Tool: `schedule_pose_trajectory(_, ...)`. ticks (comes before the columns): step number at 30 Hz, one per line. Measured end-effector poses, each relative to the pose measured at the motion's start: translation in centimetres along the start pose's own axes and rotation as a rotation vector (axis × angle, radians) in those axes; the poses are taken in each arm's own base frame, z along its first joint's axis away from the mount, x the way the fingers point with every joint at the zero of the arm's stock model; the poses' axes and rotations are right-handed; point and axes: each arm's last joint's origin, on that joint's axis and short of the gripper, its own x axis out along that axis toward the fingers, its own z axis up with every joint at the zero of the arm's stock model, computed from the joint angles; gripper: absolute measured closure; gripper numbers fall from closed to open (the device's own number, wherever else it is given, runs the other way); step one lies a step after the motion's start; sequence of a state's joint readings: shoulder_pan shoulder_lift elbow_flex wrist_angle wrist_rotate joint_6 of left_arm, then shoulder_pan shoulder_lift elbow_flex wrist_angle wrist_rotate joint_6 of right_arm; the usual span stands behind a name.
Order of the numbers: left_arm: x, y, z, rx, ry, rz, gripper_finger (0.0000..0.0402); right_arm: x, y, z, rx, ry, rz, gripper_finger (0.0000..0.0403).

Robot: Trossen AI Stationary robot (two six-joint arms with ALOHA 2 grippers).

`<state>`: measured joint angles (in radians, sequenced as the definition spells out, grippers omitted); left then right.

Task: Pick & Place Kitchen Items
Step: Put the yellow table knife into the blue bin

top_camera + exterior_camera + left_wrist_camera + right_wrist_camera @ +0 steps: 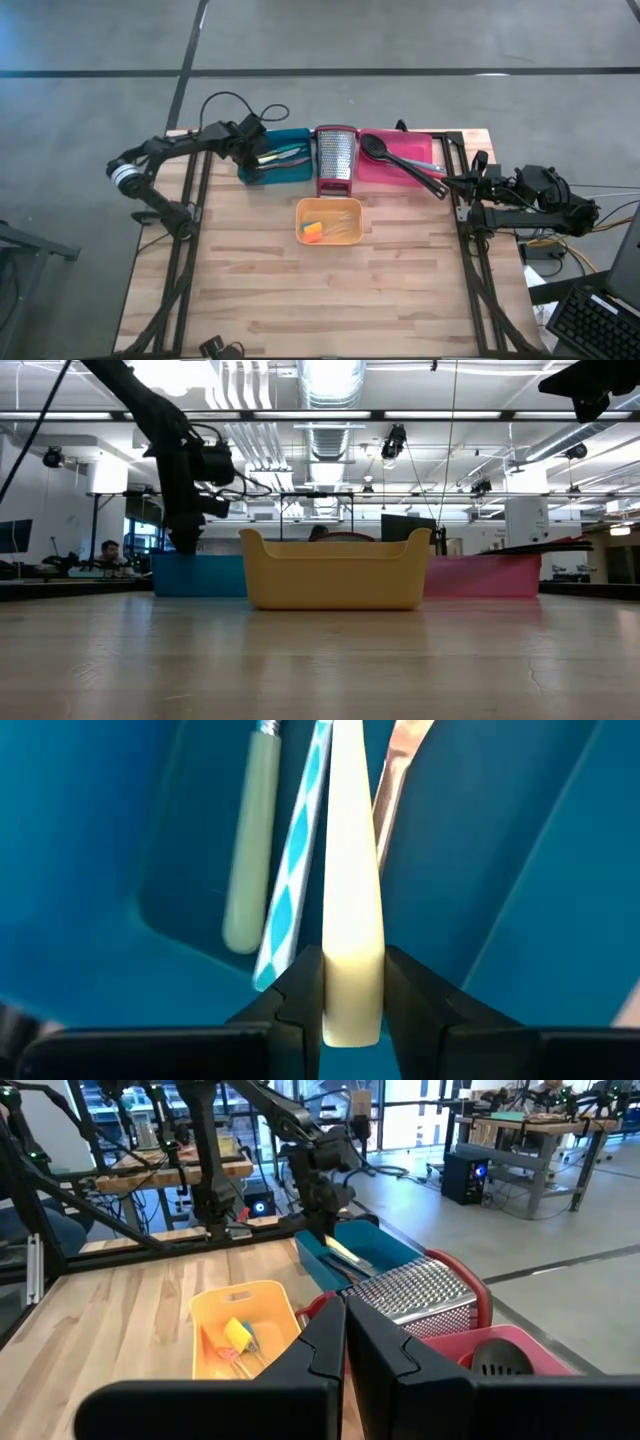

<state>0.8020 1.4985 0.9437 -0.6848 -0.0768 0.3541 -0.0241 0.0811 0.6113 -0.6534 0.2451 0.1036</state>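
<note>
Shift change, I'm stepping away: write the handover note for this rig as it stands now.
Left tool: in the teal tray, shut on a cream-handled utensil; a pale green handle and a blue-patterned handle lie beside it.
Right tool: shut, empty, parked at the table's right edge.
Black ladle and spatula lie across the pink tray. Small yellow and orange pieces sit in the orange tray.
Left: whether the held utensil is going in or out cannot be told from this moment.

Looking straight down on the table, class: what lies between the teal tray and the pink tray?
The steel grater with its red base lies between the teal tray and pink tray, in the high view.
</note>
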Motion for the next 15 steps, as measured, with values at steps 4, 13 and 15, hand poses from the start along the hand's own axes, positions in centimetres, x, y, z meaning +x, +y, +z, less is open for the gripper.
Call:
schedule_pose_trajectory(4, 1.0, 0.0, 0.1, -0.003, 0.027, -0.027, 0.0320, 0.0, 0.0, 0.0, 0.000, 0.000, 0.000, 0.0394)
schedule_pose_trajectory(13, 1.9, -0.1, 0.1, -0.029, 0.063, -0.038, 0.0307, 0.0, 0.0, 0.0, 0.000, 0.000, 0.000, 0.0394)
schedule_pose_trajectory(15, 1.7, -0.1, 0.2, -0.038, 0.058, -0.035, 0.0269, 0.0, 0.0, 0.0, 0.000, 0.000, 0.000, 0.0394)
